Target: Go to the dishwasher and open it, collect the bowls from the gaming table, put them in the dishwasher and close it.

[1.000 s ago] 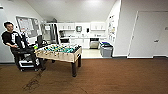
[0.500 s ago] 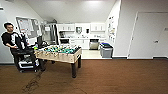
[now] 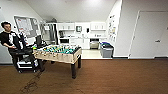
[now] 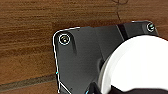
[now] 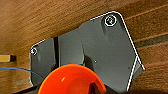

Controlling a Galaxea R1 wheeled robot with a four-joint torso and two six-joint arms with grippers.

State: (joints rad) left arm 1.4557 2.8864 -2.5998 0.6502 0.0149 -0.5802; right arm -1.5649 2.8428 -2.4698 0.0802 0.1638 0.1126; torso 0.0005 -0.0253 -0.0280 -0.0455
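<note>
Head view, going left to right: 1 person [image 3: 10, 40] stands at about 9 o'clock behind a dark cart [image 3: 23, 58]. Next to them is the table [image 3: 58, 53], 1 of them, with its green field on top. Its long axis runs roughly from 9 toward 3 o'clock, slightly angled, near end pointing toward the lower right. I can't make out any bowls on it from here.

Past the table at around 12 o'clock is the kitchen nook with white cabinets [image 3: 80, 26]. The dishwasher [image 3: 94, 44] sits low in that back row, steel front facing this way, looks closed. 1 grey bin [image 3: 106, 50] stands just right of it at about 1 o'clock, and a white door [image 3: 150, 35] is over at 3 o'clock. Brown wood floor [image 3: 112, 77] in the foreground, pale cream in the nook.

Left wrist view has 1 white bowl [image 4: 136, 65] big in frame above the floor; right wrist view has 1 orange bowl [image 5: 71, 80]. Can't tell whether either gripper is clamped or spread, the fingers don't read.
</note>
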